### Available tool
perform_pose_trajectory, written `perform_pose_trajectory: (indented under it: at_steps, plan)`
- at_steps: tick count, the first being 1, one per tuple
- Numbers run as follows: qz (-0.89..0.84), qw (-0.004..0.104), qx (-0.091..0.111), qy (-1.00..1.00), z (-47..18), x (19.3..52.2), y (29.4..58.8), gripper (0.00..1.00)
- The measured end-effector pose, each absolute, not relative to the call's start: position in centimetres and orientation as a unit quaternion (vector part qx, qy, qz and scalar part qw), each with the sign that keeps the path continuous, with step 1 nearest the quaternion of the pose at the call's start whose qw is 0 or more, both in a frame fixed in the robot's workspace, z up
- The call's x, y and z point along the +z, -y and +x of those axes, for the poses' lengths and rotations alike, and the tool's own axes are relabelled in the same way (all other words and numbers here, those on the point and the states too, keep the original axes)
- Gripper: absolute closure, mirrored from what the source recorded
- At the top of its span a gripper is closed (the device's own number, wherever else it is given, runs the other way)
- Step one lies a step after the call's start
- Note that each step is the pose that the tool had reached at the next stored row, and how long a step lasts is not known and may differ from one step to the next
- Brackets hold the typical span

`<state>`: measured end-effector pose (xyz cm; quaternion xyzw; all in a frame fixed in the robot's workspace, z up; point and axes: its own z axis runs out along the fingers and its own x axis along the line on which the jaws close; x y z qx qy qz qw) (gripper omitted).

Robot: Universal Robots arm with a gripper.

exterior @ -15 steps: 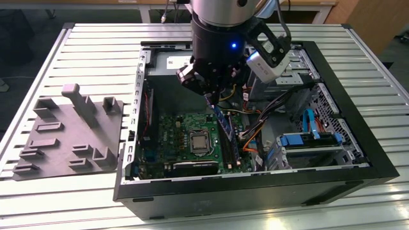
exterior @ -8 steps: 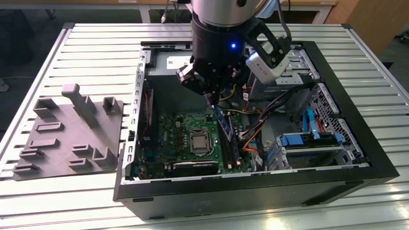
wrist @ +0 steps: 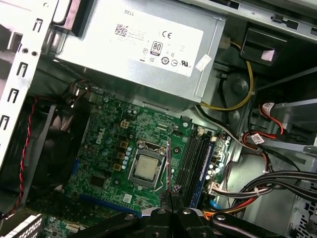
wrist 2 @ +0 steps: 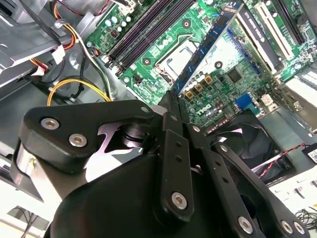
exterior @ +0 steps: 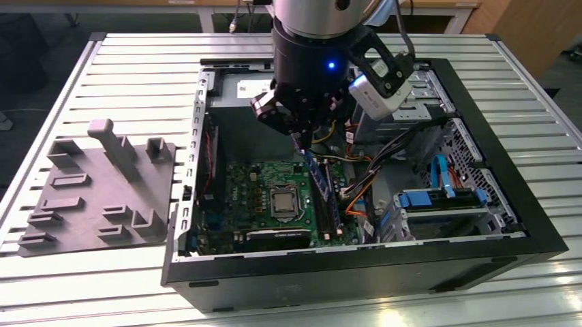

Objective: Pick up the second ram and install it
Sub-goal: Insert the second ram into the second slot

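Note:
My gripper (exterior: 304, 142) hangs inside the open computer case, above the motherboard (exterior: 245, 197). Its fingers (wrist 2: 171, 106) are shut on one end of the second ram (wrist 2: 208, 44), a long thin bluish board with a label. The stick reaches down from the fingertips toward the board (exterior: 315, 176). In the first wrist view the ram (wrist: 168, 163) appears edge-on as a thin line, between the processor (wrist: 146, 166) and the black memory slots (wrist: 192, 158), with the gripper (wrist: 168, 207) behind it. A blue stick (wrist: 207, 163) stands in the slot farthest from the processor.
A grey moulded holder tray (exterior: 100, 191) lies on the slatted table at the exterior view's left. Inside the case are the power supply (wrist: 133, 39), a fan (wrist: 44, 144), loose coloured cables (wrist: 257, 139) beside the slots, and a drive cage (exterior: 437, 204).

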<state>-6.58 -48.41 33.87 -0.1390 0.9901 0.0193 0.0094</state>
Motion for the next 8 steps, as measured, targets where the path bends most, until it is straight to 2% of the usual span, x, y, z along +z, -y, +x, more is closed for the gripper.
perform_pose_trajectory:
  at_steps: [8]
  plan:
    - [-0.130,0.010,0.019,-0.991,-6.58,33.86,48.41,0.88]
